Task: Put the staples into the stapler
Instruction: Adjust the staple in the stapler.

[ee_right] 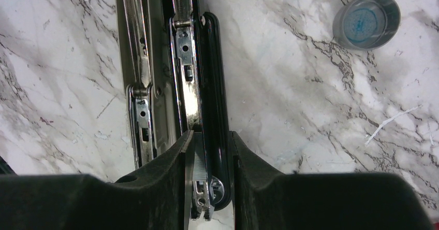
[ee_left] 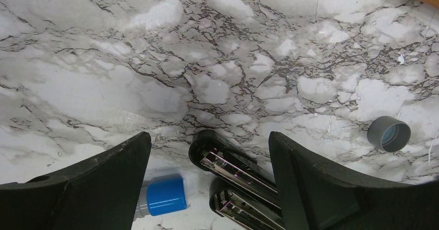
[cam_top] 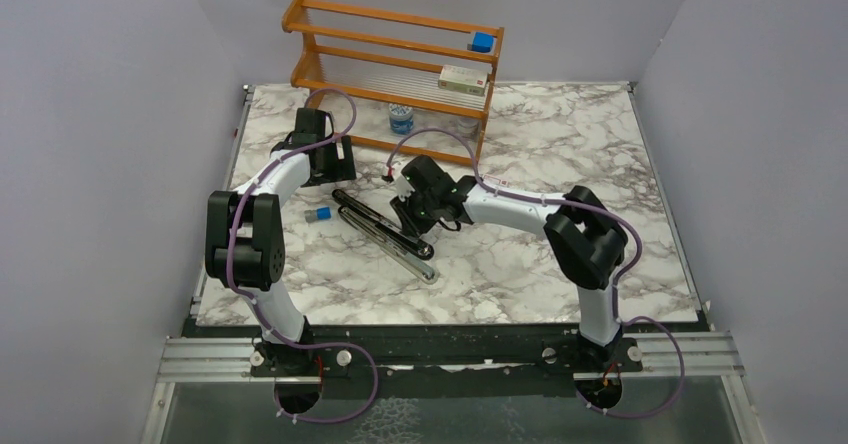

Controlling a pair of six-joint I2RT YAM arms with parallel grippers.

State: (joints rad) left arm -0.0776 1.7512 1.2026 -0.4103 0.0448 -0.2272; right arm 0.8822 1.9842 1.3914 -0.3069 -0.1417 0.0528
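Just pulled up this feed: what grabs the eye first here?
The stapler, lying splayed open mid-table with its silver channel bared. The right gripper is down on it, jaws part open over one bar, while the left gripper hovers wide open above one end, beside a blue-capped vial.

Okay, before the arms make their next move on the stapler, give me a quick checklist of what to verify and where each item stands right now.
1. Stapler opened out, both bars side by side: ok.
2. Right gripper part open over one stapler bar: ok.
3. Left gripper open and holding nothing: ok.
4. Staples seated in the channel: cannot tell; a ribbed silver piece between the right jaws may be them.
5. Space beside the stapler's end free of clutter: not ok; the blue-capped vial lies close to it, apart from it, next to a left finger.
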